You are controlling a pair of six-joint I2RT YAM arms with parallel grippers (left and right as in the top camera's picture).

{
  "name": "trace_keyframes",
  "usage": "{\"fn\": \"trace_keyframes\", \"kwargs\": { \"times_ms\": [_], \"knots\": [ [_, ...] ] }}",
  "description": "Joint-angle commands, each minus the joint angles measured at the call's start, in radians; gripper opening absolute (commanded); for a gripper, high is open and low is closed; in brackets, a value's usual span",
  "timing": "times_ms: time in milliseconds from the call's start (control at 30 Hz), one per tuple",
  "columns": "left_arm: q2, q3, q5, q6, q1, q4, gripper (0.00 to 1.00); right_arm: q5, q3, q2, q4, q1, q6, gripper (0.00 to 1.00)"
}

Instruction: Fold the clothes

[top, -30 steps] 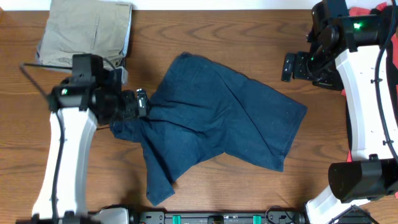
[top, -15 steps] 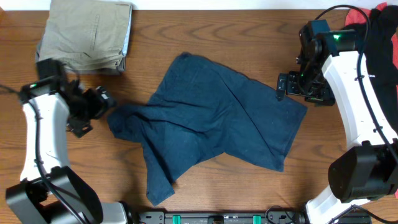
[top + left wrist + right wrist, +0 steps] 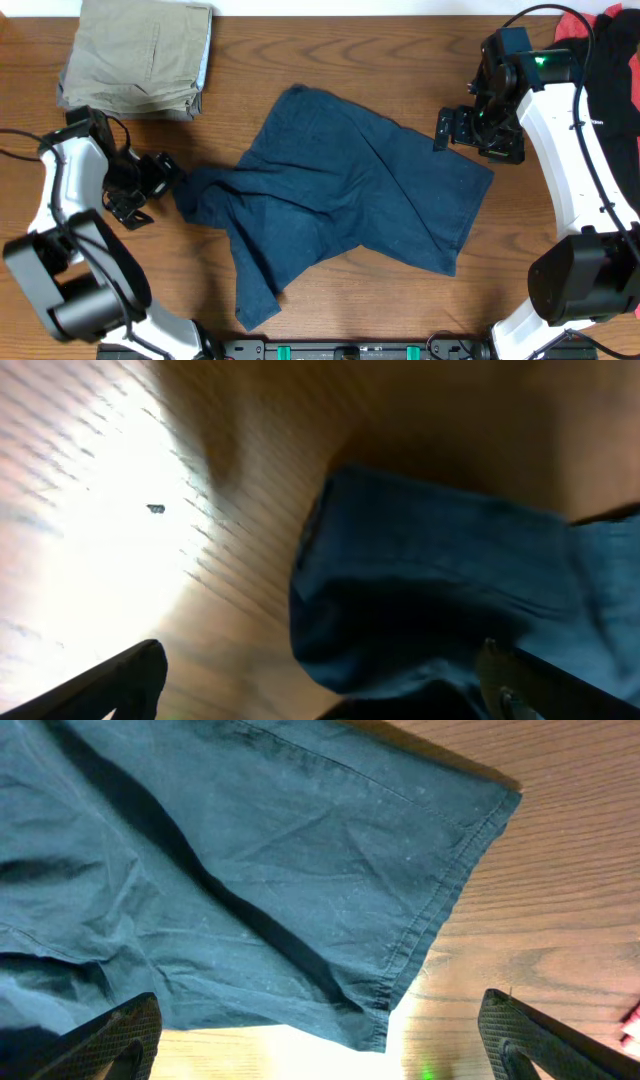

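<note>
At the left side of the tabletop point(image 3: 340, 60), the left claw point(image 3: 152, 190) stands wide open with nothing between its fingers. It sits low over the wood, just beside the bunched left end of the clothes point(image 3: 350, 200). Its own camera shows that blue fold lying straight ahead, filling much of the gap between the two finger tips. I cannot tell whether the fold touches either tip.

Across the tabletop, the right claw point(image 3: 470, 140) is spread just as wide and is empty too. It hangs above the upper right corner of the clothes. Its camera looks down on a stitched hem and the bare wood next to it.

The clothes are one dark blue garment lying rumpled across the middle of the tabletop. A broad part reaches right, and a narrow strip trails toward the near edge.

Folded khaki trousers point(image 3: 140, 55) lie at the far left corner, well apart from it. Red cloth point(image 3: 590, 20) shows at the far right corner, behind the right arm.
</note>
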Motion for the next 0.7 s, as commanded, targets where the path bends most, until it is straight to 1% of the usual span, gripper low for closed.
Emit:
{"fn": "trace_keyframes", "kwargs": {
  "times_ms": [0, 133, 233, 367, 667],
  "knots": [
    [0.047, 0.007, -0.022, 0.064, -0.014, -0.005, 0.97, -0.015, -0.003, -0.005, 0.005, 0.018, -0.020, 0.99],
    [0.080, 0.007, -0.123, 0.063, -0.037, -0.008, 0.97, -0.015, -0.003, -0.005, 0.011, 0.019, -0.020, 0.99],
    [0.091, 0.007, -0.163, 0.057, -0.066, 0.000, 0.96, -0.015, -0.003, -0.005, 0.014, 0.019, -0.020, 0.99],
    [0.092, 0.007, -0.253, 0.014, -0.096, 0.011, 0.93, -0.015, -0.003, -0.005, 0.015, 0.019, -0.028, 0.99],
    [0.093, -0.014, -0.249, 0.011, -0.104, 0.029, 0.89, -0.015, -0.004, -0.005, 0.015, 0.019, -0.038, 0.99]
  ]
}}
